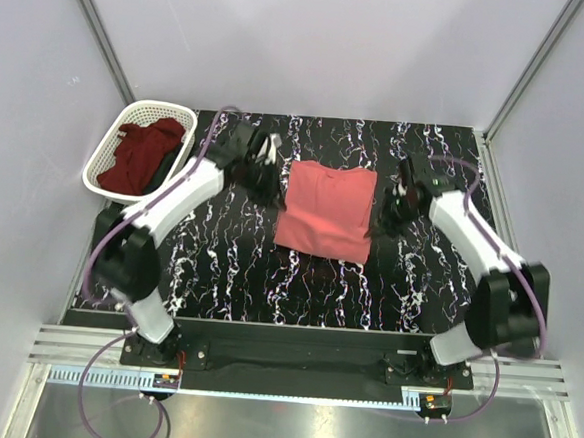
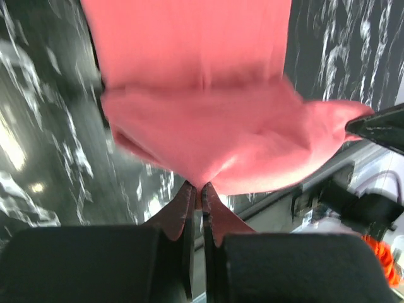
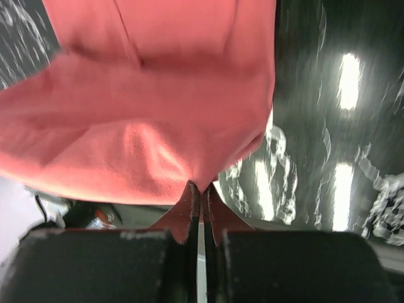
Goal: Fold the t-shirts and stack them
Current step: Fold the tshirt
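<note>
The salmon-pink t-shirt lies partly folded on the black marbled table. My left gripper is at its left edge, about midway down, and my right gripper at its right edge. In the left wrist view the left gripper is shut on an edge of the pink shirt, lifted off the table. In the right wrist view the right gripper is shut on the pink shirt too. The dark maroon t-shirt is bunched in the white basket.
The white lattice basket stands at the far left, off the table's corner. Grey walls with metal rails enclose the cell. The arm bases stand at the near edge.
</note>
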You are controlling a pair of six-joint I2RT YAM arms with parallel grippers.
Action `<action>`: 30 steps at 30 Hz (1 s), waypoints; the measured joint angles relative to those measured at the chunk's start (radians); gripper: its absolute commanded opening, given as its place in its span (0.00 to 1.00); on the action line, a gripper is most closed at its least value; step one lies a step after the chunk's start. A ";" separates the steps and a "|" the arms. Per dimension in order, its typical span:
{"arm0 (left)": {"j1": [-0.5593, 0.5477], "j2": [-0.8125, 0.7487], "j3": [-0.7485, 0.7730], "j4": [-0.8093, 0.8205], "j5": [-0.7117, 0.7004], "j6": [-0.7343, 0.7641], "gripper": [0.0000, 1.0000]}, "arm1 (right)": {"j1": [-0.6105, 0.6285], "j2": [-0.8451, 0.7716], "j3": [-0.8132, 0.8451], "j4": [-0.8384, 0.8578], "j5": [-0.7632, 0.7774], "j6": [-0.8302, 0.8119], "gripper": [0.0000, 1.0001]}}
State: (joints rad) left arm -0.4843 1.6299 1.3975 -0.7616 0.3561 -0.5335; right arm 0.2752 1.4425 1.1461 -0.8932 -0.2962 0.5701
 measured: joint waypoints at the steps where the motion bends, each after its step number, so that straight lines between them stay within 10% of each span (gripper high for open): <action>1: 0.012 0.046 0.058 -0.010 0.004 0.012 0.00 | -0.011 0.060 0.060 0.001 0.008 -0.017 0.00; 9: 0.097 0.446 0.503 -0.059 0.048 0.078 0.02 | -0.111 0.444 0.491 -0.047 0.022 -0.107 0.00; 25: 0.205 0.764 0.716 0.200 0.200 -0.077 0.27 | -0.185 0.895 0.990 -0.051 -0.077 -0.196 0.17; 27: 0.214 0.801 0.724 0.279 0.196 -0.112 0.54 | -0.198 0.969 1.056 -0.006 -0.100 -0.199 0.36; 30: 0.239 0.875 0.777 0.397 0.179 -0.177 0.61 | -0.221 1.143 1.281 0.048 -0.115 -0.182 0.67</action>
State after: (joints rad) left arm -0.2455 2.5053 2.1746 -0.3645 0.5346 -0.7105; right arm 0.0540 2.5858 2.4268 -0.8452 -0.4114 0.3878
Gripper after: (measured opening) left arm 0.560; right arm 0.537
